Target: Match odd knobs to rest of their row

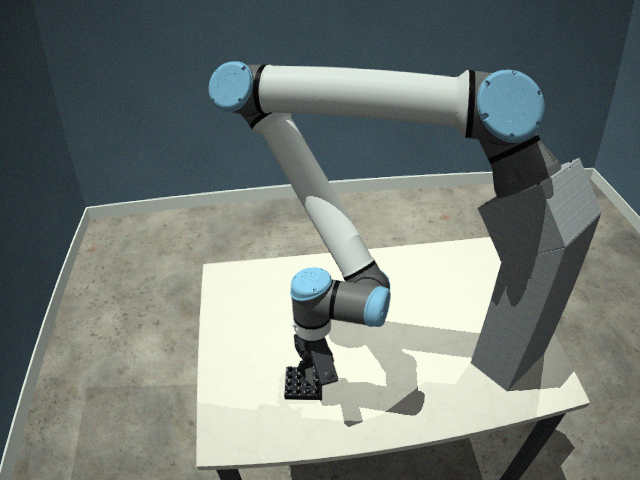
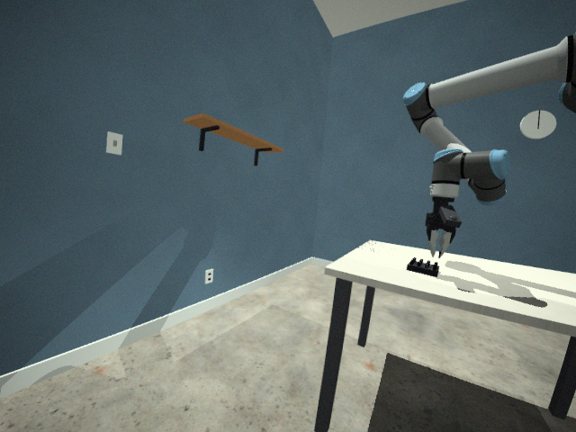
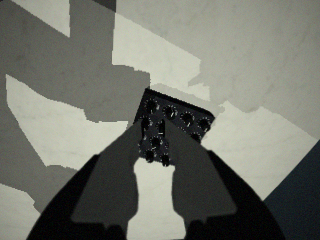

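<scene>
The black knob box [image 1: 302, 397] [image 2: 422, 270] [image 3: 181, 103] sits on the white table [image 1: 237, 434] [image 2: 353, 265]. It carries rows of small black knobs with pale marks around them. A line of knobs, including one knob [image 3: 170, 111] and another knob [image 3: 187, 118], shows along its far side in the wrist view. My gripper [image 2: 436, 255] [image 3: 153, 120] hangs just above the box, pointing down. Its fingertips stand a narrow gap apart, with nothing between them. The fingers cover part of the box in the wrist view. Row labels and most pointer directions are too small and dark to read.
The arm's grey pedestal [image 1: 537, 310] stands at the table's right side in the top view. Shadows of the arm cross the table beside the box. A wooden shelf [image 2: 232, 133] is fixed to the wall, away from the table.
</scene>
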Tool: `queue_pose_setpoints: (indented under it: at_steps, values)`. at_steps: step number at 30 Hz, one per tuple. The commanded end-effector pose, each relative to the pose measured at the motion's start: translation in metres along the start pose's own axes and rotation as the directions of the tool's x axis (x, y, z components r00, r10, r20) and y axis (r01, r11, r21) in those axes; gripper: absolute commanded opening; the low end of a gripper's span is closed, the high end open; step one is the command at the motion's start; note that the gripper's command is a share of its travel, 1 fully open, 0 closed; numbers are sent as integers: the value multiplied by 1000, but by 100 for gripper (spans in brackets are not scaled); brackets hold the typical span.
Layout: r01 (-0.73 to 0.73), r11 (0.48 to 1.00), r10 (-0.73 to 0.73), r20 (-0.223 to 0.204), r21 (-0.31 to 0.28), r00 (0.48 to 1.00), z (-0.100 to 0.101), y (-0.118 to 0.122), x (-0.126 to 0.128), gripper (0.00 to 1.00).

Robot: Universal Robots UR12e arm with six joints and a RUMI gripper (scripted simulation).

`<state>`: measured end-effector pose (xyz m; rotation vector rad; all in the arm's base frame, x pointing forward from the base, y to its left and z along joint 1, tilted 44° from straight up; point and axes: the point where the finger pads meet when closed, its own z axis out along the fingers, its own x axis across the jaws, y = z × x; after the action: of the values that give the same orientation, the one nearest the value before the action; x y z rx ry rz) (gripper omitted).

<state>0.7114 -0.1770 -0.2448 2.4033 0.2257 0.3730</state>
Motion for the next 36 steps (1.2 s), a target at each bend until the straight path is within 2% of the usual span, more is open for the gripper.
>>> queue_pose_setpoints:
  at_steps: [1,10,12,21,27,29,36]
  values:
    - [-117,993,117,0,0,993,-2,0,3,11]
    - [-381,925,381,0,0,925,-6,3,9,11]
    - [-381,925,381,0,0,925,-6,3,9,11]
    - [-629,777,629,0,0,777,-11,6,15,11]
    - [-753,658,753,0,0,658,-13,9,18,11]
    - [-753,658,753,0,0,658,-13,9,18,11]
    - [-880,474,880,0,0,474,-17,12,21,11]
